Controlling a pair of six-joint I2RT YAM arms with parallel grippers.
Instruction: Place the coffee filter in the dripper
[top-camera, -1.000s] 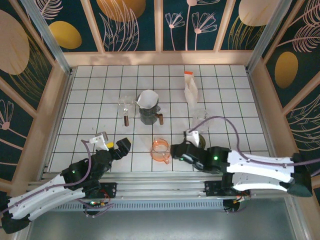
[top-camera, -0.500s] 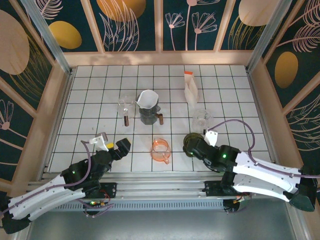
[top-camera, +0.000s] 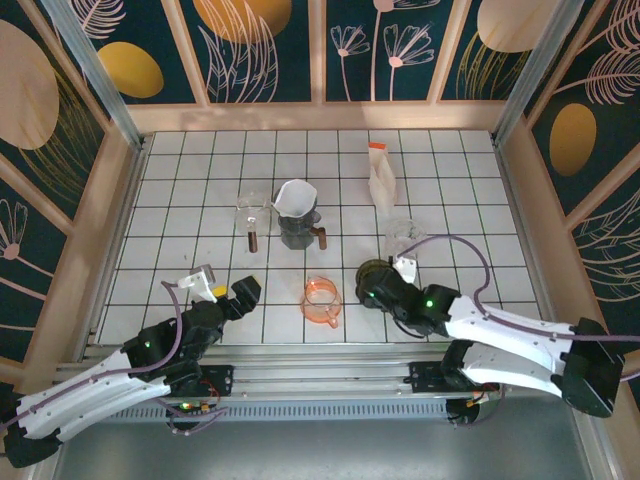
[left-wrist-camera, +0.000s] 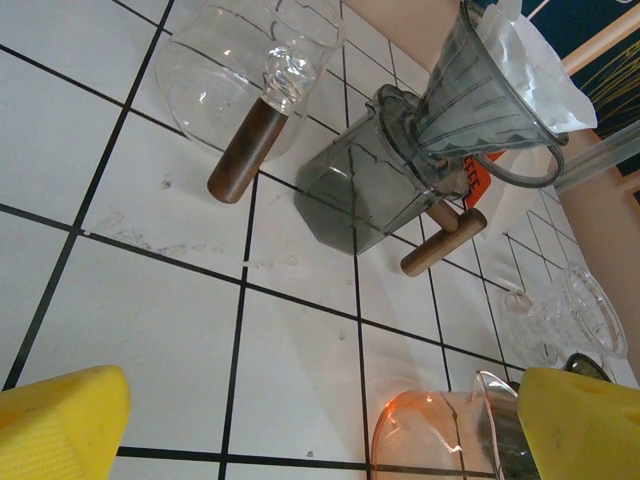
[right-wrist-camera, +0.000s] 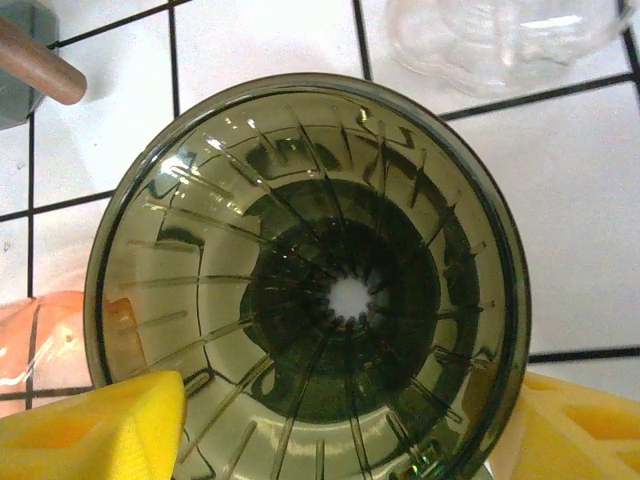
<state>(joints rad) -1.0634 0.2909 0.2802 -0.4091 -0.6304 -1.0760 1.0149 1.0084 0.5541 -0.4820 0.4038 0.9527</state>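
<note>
1. Top: left pincer (top-camera: 236, 291) apart and empty. Right pincer (top-camera: 372, 287) clamped on dark dripper (top-camera: 372, 270). White filter (top-camera: 293, 196) sits well ahead and left of it, atop grey jug (top-camera: 298, 233).
2. Left wrist: yellow pads (left-wrist-camera: 60, 420) wide apart. Filter (left-wrist-camera: 535, 75) far ahead-right, inside a second dripper (left-wrist-camera: 465, 115). Orange cup (left-wrist-camera: 430, 440) by the right pad.
3. Right wrist: 2 pads (right-wrist-camera: 95, 430) press the dark dripper (right-wrist-camera: 300, 250) rim.

Bare tiles run down the left and right sides of the table (top-camera: 170, 200). Mid-frame is crowded by the glass carafe (top-camera: 252, 212), grey server (top-camera: 298, 232), white bag (top-camera: 381, 180) and clear cup (top-camera: 401, 236). At lower centre, the orange cup (top-camera: 321, 298) and dark dripper (top-camera: 372, 272) leave a narrow gap.
</note>
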